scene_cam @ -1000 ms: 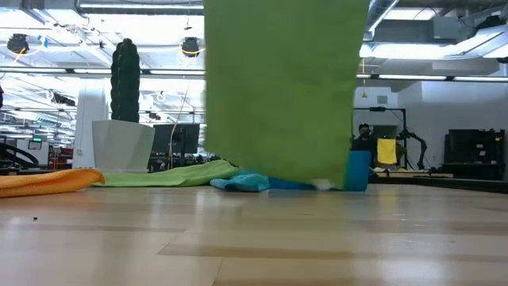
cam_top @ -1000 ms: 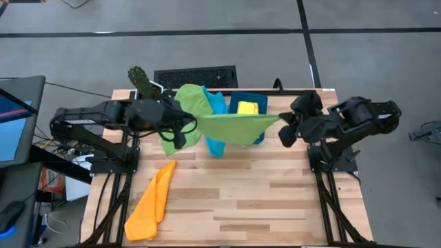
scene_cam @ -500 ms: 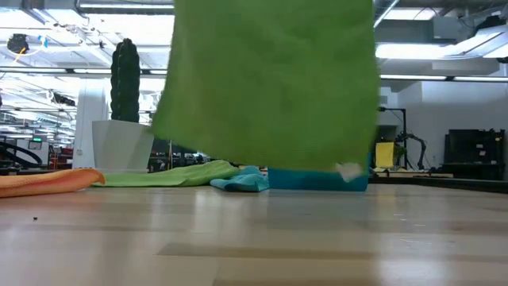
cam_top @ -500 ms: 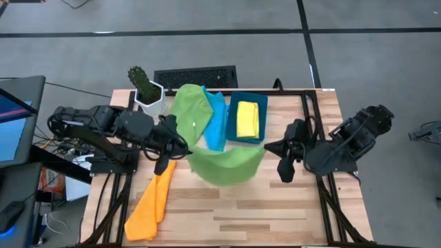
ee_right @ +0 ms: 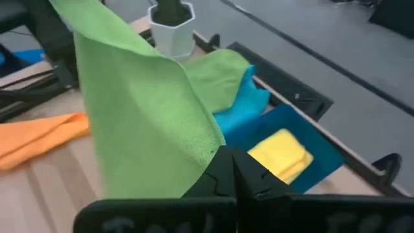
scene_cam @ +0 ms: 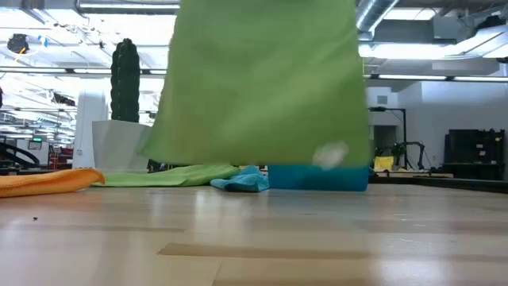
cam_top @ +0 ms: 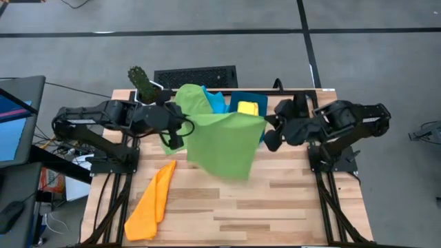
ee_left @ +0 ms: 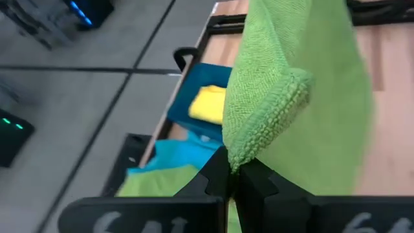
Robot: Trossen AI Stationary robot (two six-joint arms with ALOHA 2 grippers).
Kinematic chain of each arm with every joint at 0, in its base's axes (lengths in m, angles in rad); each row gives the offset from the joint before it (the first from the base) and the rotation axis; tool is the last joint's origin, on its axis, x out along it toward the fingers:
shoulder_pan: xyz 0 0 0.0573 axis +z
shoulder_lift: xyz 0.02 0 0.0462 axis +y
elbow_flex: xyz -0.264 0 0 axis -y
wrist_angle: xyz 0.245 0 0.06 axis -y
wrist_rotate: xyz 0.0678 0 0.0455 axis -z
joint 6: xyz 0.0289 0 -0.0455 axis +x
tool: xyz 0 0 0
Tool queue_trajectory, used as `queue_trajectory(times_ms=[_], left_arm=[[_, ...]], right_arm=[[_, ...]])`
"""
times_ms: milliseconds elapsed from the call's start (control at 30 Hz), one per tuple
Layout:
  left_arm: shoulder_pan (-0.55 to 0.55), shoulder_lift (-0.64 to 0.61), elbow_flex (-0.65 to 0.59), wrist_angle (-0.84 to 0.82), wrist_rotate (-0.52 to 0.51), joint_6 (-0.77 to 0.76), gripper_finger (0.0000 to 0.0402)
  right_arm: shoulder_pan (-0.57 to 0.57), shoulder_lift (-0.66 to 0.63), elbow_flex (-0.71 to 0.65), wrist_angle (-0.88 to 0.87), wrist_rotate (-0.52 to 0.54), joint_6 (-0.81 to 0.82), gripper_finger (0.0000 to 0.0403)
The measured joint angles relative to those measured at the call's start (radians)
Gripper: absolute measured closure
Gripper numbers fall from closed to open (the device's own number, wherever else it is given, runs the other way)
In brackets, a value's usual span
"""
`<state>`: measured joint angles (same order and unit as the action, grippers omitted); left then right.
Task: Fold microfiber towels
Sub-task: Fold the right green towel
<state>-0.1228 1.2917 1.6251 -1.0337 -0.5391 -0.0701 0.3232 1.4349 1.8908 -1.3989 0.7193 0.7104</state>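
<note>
Green towel (cam_top: 224,145) between both claws

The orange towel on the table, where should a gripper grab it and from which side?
Grip the orange towel at its narrow upper tip, nearest the left gripper, coming straight down from above. It lies flat and bunched lengthwise on the table, so the tip probably gives a pinchable corner.

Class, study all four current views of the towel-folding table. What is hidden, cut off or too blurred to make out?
- Low view: the hanging green towel runs off the top edge, so both grippers are out of sight; it also hides part of the blue bin.
- High view: the held towel covers part of the bin and of the yellow towel.
- Low view: the towel's lower right corner is motion-blurred.
</note>
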Motion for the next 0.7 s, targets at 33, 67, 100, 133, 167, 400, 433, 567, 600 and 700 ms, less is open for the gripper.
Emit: queue_trajectory(times_ms=[33,67,100,133,167,400,433,567,600,700], left_arm=[[0.011,0.001,0.000,0.009,0.000,0.031,0.0401],[0.022,0.001,0.000,0.023,0.000,0.056,0.0401],[0.030,0.001,0.000,0.038,-0.001,0.078,0.0401],[0.037,0.001,0.000,0.043,-0.001,0.092,0.0401],[0.038,0.003,0.000,0.040,-0.001,0.102,0.0401],[-0.016,0.002,-0.015,-0.020,0.077,-0.064,0.0401],[-0.038,0.002,-0.029,-0.027,0.097,-0.095,0.0401],[-0.158,0.003,-0.097,-0.050,0.160,-0.264,0.0401],[-0.192,0.001,-0.125,-0.042,0.180,-0.308,0.0401],[-0.296,0.004,-0.249,0.027,0.234,-0.418,0.0401]], right_arm=[[-0.008,-0.001,0.000,0.011,0.002,-0.009,0.0399],[-0.010,0.000,0.001,0.021,0.008,-0.011,0.0399],[-0.009,0.003,0.001,0.029,0.016,-0.013,0.0399],[-0.002,0.006,0.001,0.031,0.020,-0.013,0.0399],[0.009,0.008,0.000,0.031,0.020,-0.013,0.0399],[0.158,0.052,0.000,0.021,0.023,0.122,0.0399],[0.185,0.067,0.000,0.022,0.020,0.158,0.0399],[0.302,0.149,0.000,0.024,0.013,0.307,0.0399],[0.327,0.177,0.000,0.026,0.012,0.348,0.0399],[0.390,0.261,-0.001,0.067,0.002,0.459,0.0399]])
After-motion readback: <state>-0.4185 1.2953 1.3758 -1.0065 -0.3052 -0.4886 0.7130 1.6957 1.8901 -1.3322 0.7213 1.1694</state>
